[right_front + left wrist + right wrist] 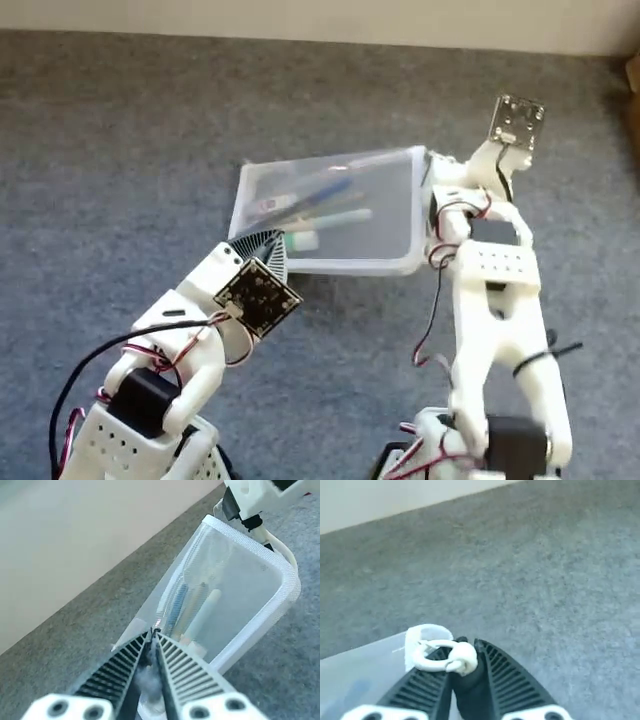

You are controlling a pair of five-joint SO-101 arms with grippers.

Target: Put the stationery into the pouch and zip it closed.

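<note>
I see a grey, carpet-like table (120,150) running back to a pale wall (300,15) along its far edge. The clear pouch (385,225) lies flat near the table's middle, a little toward the far edge. My left gripper (152,636) is pinched narrow on the pouch's near left corner. My right gripper (467,644) sits at the pouch's far right corner, clamped around the white ring pull (440,657). Pens (325,200), one of them blue, lie inside the pouch along its length.
</note>
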